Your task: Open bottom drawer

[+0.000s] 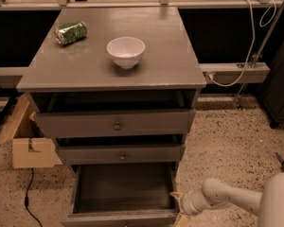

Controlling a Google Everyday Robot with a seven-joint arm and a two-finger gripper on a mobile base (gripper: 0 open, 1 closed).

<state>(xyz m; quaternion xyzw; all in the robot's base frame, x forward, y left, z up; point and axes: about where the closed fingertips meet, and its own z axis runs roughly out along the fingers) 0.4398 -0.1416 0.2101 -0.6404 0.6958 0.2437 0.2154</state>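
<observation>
The bottom drawer (123,188) of the grey cabinet stands pulled far out, its plain grey inside open to view. Its front panel runs along the lower edge of the view and its knob is out of view. My gripper (180,211) sits at the drawer's right front corner, at the end of the white arm (227,197) that comes in from the lower right. The middle drawer (120,153) and the top drawer (114,123) each stand slightly out, with round metal knobs.
A white bowl (126,51) and a green can (70,32) lying on its side rest on the cabinet top (170,60). A cardboard box (23,136) stands on the speckled floor to the left. A cable and rail run behind on the right.
</observation>
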